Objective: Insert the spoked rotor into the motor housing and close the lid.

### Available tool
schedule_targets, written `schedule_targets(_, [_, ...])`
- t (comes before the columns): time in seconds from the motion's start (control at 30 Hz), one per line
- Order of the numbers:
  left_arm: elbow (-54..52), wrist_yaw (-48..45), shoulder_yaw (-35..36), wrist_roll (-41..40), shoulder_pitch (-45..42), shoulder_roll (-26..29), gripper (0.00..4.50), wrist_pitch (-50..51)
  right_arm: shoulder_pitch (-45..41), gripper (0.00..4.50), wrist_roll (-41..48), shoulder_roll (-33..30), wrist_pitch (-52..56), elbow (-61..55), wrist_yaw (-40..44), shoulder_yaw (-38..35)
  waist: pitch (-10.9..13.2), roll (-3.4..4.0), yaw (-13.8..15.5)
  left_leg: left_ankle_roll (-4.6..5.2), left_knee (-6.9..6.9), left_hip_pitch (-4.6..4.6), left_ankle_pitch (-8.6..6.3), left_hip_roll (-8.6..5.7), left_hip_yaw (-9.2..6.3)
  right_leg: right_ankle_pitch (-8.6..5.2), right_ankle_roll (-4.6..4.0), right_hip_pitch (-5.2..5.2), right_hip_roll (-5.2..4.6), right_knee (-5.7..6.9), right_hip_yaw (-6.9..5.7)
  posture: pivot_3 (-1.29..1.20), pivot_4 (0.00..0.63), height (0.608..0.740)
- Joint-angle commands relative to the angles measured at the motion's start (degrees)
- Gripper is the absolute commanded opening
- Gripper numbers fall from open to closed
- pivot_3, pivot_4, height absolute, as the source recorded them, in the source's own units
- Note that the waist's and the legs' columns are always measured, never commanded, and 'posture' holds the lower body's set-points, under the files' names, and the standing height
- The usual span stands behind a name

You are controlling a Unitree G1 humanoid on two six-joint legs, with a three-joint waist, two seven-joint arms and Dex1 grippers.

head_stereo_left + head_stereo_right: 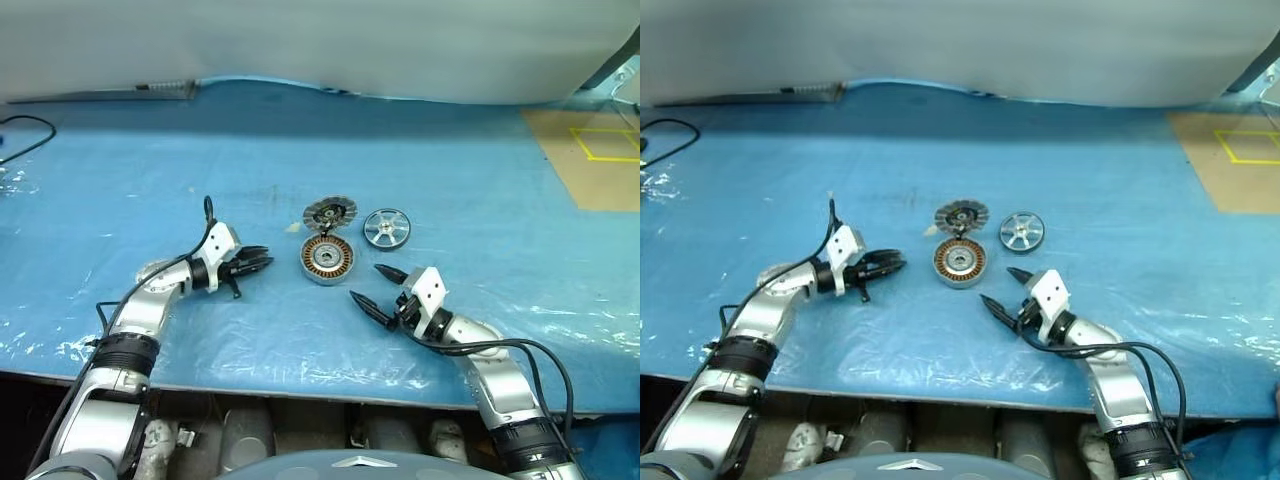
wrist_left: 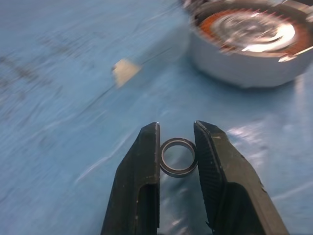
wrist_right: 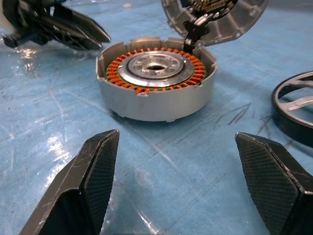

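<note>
The motor housing (image 1: 327,258), a grey cup with copper windings, stands mid-table on the blue sheet. Just behind it the finned lid (image 1: 330,212) sits tilted, its edge near the housing's far rim (image 3: 215,19). To the right of the lid lies the silver spoked rotor (image 1: 386,228). My left gripper (image 1: 262,263) hovers left of the housing, shut on a small metal ring (image 2: 178,156) between its fingertips. My right gripper (image 1: 365,282) is open in front of the housing (image 3: 156,83), nothing between its fingers, and the rotor (image 3: 296,105) is off to its right.
A blue plastic sheet (image 1: 480,180) covers the table, whose front edge runs beneath my arms. Brown board with yellow tape (image 1: 600,150) lies far right. A black cable (image 1: 25,130) curls at the far left. A small pale scrap (image 2: 124,71) lies near the housing.
</note>
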Motion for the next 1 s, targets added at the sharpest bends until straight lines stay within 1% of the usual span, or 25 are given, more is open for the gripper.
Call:
schedule_targets(0.03, [-9.44, -1.25, -0.28, -3.43, -0.69, 0.59, 0.69, 6.14, -0.94, 4.02, -0.31, -0.11, -2.48, 0.16, 0.61, 0.54, 0.00, 0.01, -0.06, 0.00, 0.02, 0.01, 0.00, -0.01, 0.00, 0.00, 0.00, 0.01, 0.00, 0.01, 0.01, 0.00, 0.150, 0.740])
schedule_targets(0.13, [-13.10, -1.13, -1.35, -3.60, -1.50, 0.19, 0.69, 8.62, -1.30, 4.02, -0.38, -0.04, -2.85, 0.60, 0.70, 0.77, 0.00, 0.01, -0.15, 0.00, 0.05, 0.01, 0.00, -0.02, 0.01, 0.00, 0.00, 0.02, -0.01, 0.01, 0.02, 0.00, 0.150, 0.740])
schedule_targets(0.3, [-13.42, -0.65, -3.71, -2.25, -4.34, -1.60, 0.69, 8.51, -1.62, 4.02, -0.74, -0.17, -3.20, 0.99, 0.68, 0.91, 0.00, 0.01, -0.15, 0.00, 0.05, 0.00, 0.00, -0.03, 0.01, 0.00, 0.00, 0.02, 0.00, 0.00, 0.03, 0.00, 0.150, 0.740])
schedule_targets(0.63, [-5.29, 0.91, -8.37, 2.17, -9.26, -7.45, 0.69, 5.06, -2.00, 4.02, -1.54, -0.05, -2.80, 1.19, -0.01, 1.34, 0.00, 0.01, -0.16, 0.01, 0.07, -0.07, 0.01, -0.04, 0.00, 0.01, 0.01, 0.02, 0.01, 0.01, 0.03, 0.00, 0.150, 0.740])
schedule_targets(0.83, [0.42, 1.82, -10.10, 5.09, -11.77, -9.55, 0.69, 1.80, -2.09, 4.02, -1.76, 0.13, -2.47, 0.91, -0.50, 1.79, 0.00, 0.01, -0.14, 0.02, 0.09, -0.10, 0.02, -0.06, -0.01, 0.02, 0.02, 0.03, 0.00, 0.01, 0.03, 0.00, 0.150, 0.740])
schedule_targets(1.0, [2.97, 1.88, -10.81, 6.45, -12.66, -10.56, 0.69, 0.62, -2.37, 4.02, -2.23, 0.29, -2.01, 0.65, -1.20, 2.07, 0.00, 0.01, -0.14, 0.09, 0.09, -0.22, 0.06, -0.06, -0.02, 0.02, 0.03, 0.03, 0.00, 0.01, 0.02, 0.00, 0.150, 0.740])
